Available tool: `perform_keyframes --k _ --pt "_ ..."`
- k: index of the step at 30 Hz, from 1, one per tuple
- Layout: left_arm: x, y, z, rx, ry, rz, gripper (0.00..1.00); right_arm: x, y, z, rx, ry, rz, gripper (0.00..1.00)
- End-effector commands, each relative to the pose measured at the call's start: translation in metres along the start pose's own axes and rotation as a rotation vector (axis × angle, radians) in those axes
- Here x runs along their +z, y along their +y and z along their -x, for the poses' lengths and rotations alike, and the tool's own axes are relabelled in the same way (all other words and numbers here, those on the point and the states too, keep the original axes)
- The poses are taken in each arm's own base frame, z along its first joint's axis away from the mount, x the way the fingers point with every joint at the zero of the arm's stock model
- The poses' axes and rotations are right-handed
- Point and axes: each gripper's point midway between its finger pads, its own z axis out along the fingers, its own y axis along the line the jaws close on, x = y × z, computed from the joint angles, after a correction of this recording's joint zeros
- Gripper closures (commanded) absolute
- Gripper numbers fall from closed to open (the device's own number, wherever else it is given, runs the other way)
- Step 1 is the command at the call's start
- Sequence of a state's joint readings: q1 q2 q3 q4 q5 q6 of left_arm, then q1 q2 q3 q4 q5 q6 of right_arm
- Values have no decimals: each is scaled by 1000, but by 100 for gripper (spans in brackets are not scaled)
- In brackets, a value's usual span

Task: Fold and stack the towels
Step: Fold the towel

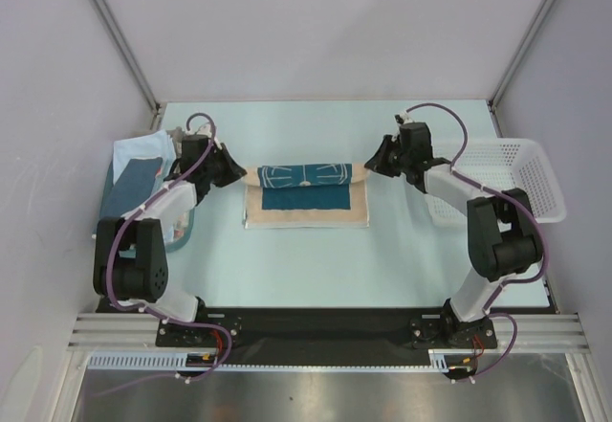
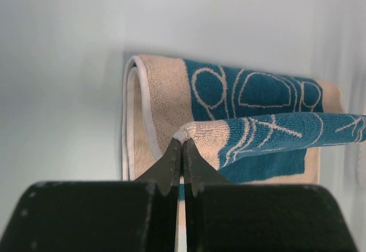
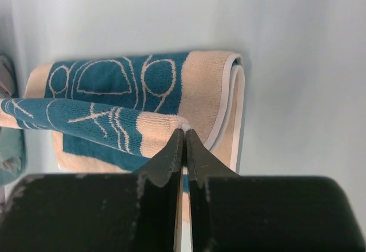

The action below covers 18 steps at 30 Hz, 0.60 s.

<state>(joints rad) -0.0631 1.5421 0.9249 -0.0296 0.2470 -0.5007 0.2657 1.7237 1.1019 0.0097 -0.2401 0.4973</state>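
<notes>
A dark teal towel (image 1: 306,195) with white line drawing and tan ends lies mid-table, its far edge lifted and stretched between both grippers. My left gripper (image 1: 241,174) is shut on the towel's left tan corner (image 2: 189,133). My right gripper (image 1: 369,166) is shut on the right tan corner (image 3: 171,125). Below the raised edge the rest of the towel (image 2: 229,98) (image 3: 143,83) rests on the table, doubled over along its far side. More towels, light blue (image 1: 139,146) and dark blue (image 1: 134,190), lie piled at the left.
A shallow teal tray (image 1: 184,235) holds the piled cloths at the left, beside the left arm. A white mesh basket (image 1: 502,181) stands at the right, partly behind the right arm. Pale walls close the table on three sides.
</notes>
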Motion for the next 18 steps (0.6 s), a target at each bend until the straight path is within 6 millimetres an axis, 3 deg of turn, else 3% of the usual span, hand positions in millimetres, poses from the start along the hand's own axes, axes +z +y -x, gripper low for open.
perform_keyframes --k 1,9,18 --pt "-14 2 -11 -20 22 17 100 -18 9 5 -21 -43 -3 100" --pt "-26 1 -33 -15 69 13 100 -34 0 -23 -16 0 -29 100" --pt "-34 3 -44 -9 86 12 100 -47 4 -38 -44 14 -28 100"
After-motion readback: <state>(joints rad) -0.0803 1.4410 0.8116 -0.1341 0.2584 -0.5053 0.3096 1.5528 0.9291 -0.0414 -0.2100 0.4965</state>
